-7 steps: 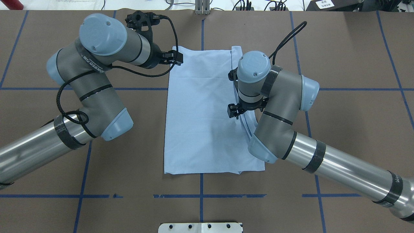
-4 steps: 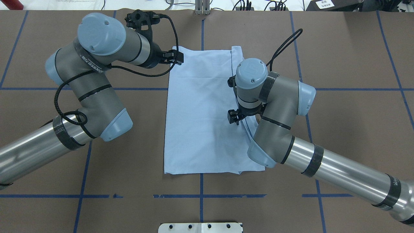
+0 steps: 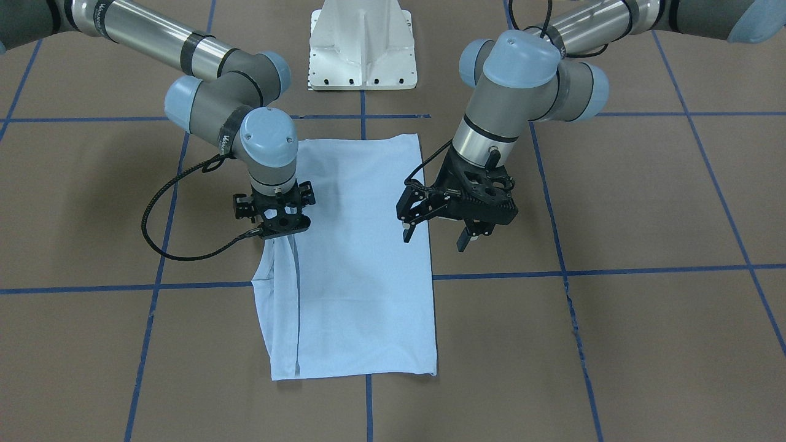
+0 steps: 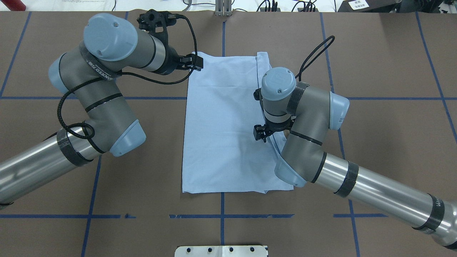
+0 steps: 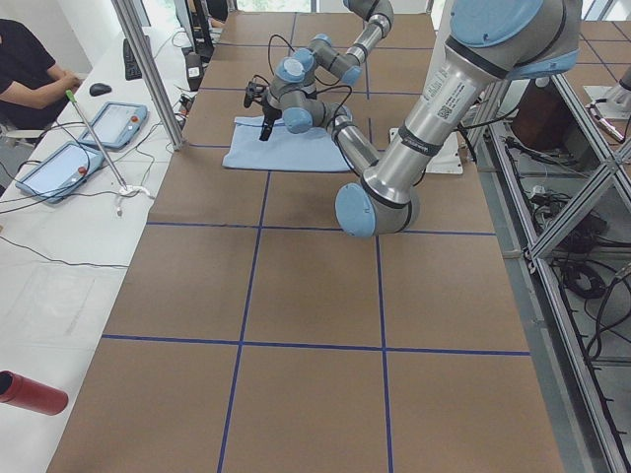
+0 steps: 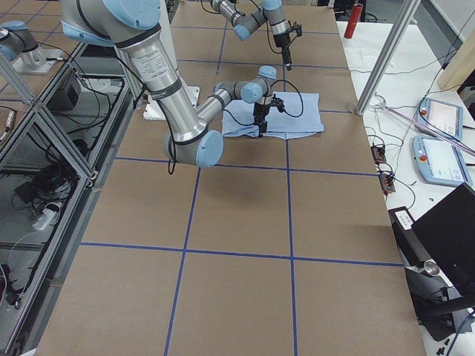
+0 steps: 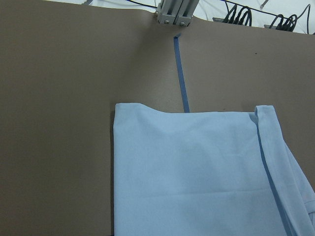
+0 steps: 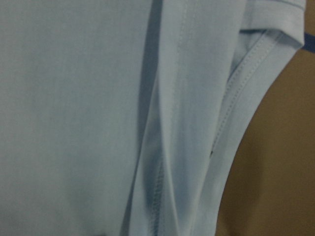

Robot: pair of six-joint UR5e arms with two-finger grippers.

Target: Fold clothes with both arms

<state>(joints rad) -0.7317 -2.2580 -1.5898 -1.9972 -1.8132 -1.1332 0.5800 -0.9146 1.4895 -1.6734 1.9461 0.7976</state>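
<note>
Jaws of the right gripper (image 3: 279, 233) point straight down and are wide open just above the T-shirt (image 3: 362, 264). They are over the folded-in strip along its right edge, about midway along. The fingertips are hidden under the gripper body, but the cloth lies flat beneath them. The right wrist view is filled with that strip at close range, showing stitched seams and a curved hem, with brown table (image 4: 375, 142) beside them.

The shirt lies at the middle of the table, folded to 1 long pale-blue rectangle that runs away from the robot. Its near hem lies close to a blue tape line (image 4: 221, 216), with the white pedestal base (image 3: 362, 49) behind that.

Farther out, the left gripper (image 3: 434, 238) hangs above the shirt's far left corner. Its 2 fingers are spread wide with nothing between them, clear of the cloth. An aluminium post (image 4: 223, 9) stands at the far table edge. At the bench beyond sit a person (image 5: 25, 69) and 2 tablets (image 5: 108, 123).
</note>
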